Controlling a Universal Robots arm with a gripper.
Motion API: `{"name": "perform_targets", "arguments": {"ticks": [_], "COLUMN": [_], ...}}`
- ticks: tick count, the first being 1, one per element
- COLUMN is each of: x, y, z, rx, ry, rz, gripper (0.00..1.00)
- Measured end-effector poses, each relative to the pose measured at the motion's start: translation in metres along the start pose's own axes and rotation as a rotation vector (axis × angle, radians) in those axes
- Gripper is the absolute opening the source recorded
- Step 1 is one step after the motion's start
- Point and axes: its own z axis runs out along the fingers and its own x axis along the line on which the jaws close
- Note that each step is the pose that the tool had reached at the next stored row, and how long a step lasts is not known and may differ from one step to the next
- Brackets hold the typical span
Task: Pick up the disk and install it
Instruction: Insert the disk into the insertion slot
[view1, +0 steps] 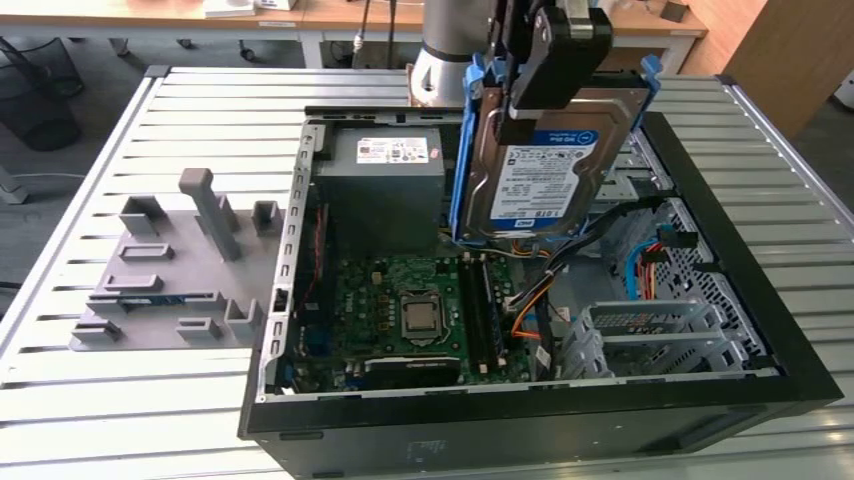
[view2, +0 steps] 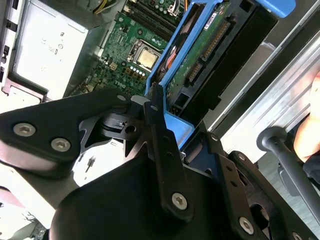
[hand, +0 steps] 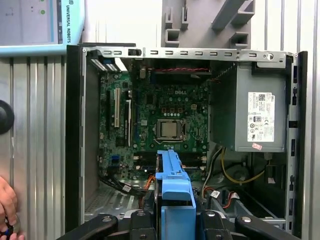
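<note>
Briefly, from the exterior view's left to right: a grey moulded fixture (view1: 167, 265) lies on the slatted table (view1: 80, 400), then the open computer case (view1: 534, 430).

The pincer (view1: 541, 95) is clamped on the far end of the disk (view1: 554, 175). It grips the disk's body, and the second wrist view shows the fingers (view2: 157, 135) pinching it. The disk hangs upright, label facing the exterior camera, in the air above the middle of the case. It is clear of everything below and not yet seated.

Risks:
- The grip is on the disk's metal body. If the grip slips, the disk drops onto the motherboard (view1: 400, 310).
- Loose orange and black cables (view1: 534, 300) lie right under the disk and could snag it or get trapped.
- A corner could jam on the drive cage (view1: 654, 325).
- A person's hand (hand: 6, 205) is at the table edge, close to the arm's workspace.

Case contents: the power supply (view1: 387, 170) is far left. The motherboard, with its bare processor socket, is near left. The cables are in the centre and the grey cage is near right. I can't tell what is inside the cage.
</note>
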Motion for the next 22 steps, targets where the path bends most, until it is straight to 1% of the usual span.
{"name": "perform_targets", "arguments": {"ticks": [17, 19, 22], "x": [0.0034, 0.0051, 0.0104], "y": [-0.0002, -0.0003, -0.0003], "z": [0.0010, 0.0011, 0.0015], "rx": [0.0000, 0.0000, 0.0000], "ry": [0.0009, 0.0014, 0.0015], "rz": [0.000, 0.000, 0.000], "gripper": [0.36, 0.36, 0.36]}}
